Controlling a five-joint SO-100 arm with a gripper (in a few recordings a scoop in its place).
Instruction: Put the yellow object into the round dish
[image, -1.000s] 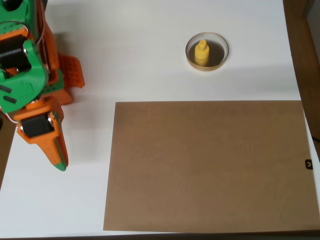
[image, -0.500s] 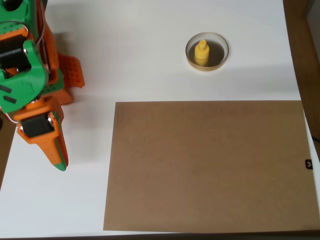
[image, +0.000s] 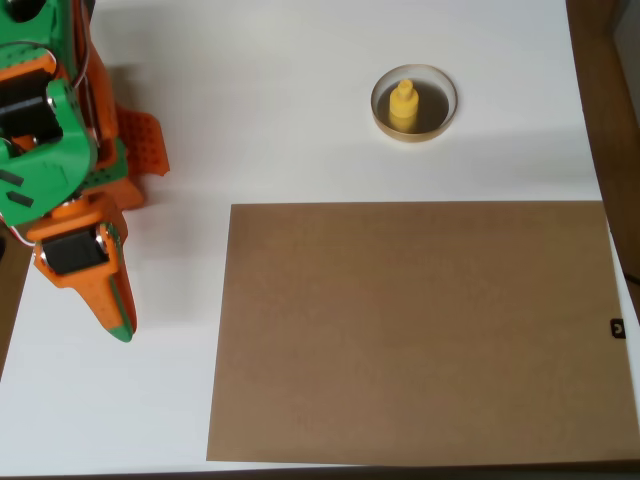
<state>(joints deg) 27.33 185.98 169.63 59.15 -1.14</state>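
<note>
White table (image: 300, 120), yellow object (image: 403, 106) upright in round dish (image: 441, 118)

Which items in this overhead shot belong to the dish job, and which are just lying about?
Job items:
- small yellow plastic bottle-like piece, standing inside the dish
- shallow round dish with tan rim
- orange-and-green gripper, far left, holding nothing

Lying about:
- large brown cardboard sheet
- white table

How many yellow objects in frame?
1. The yellow object stands upright inside the round dish, upper right of the overhead view, far from the gripper at left.
</note>
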